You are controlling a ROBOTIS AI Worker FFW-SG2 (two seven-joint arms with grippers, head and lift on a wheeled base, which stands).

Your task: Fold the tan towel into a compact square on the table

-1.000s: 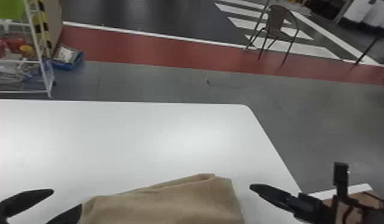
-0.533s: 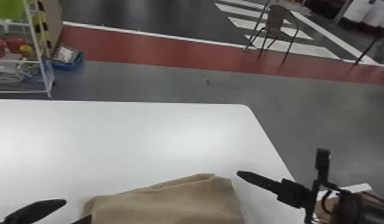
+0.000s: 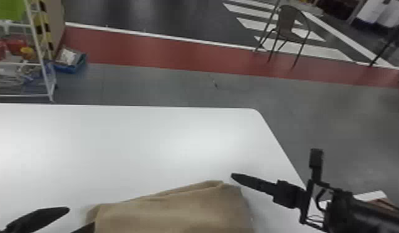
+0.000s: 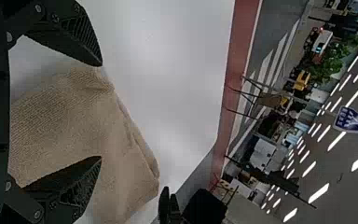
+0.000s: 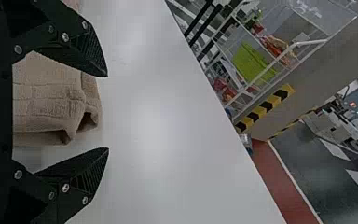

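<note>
White bench (image 3: 130, 148), folded tan towel (image 3: 177, 210) on it, left end effector (image 3: 80, 218) spread at towel's left side, right end effector (image 3: 239, 178) spread near towel's far right corner

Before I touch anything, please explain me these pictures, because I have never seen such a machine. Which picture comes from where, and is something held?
This is a two-armed robot. The head view looks forward and down from its head. The two wrist views come from cameras on its arms and are shown turned on their side.

On the white table lies the tan towel, with layered, folded edges. In the head view, the left gripper is by the towel's left side and the right gripper by its right side. Both pairs of jaws stand open, so nothing is held.

Beyond the table stand a chair and a white rack.
</note>
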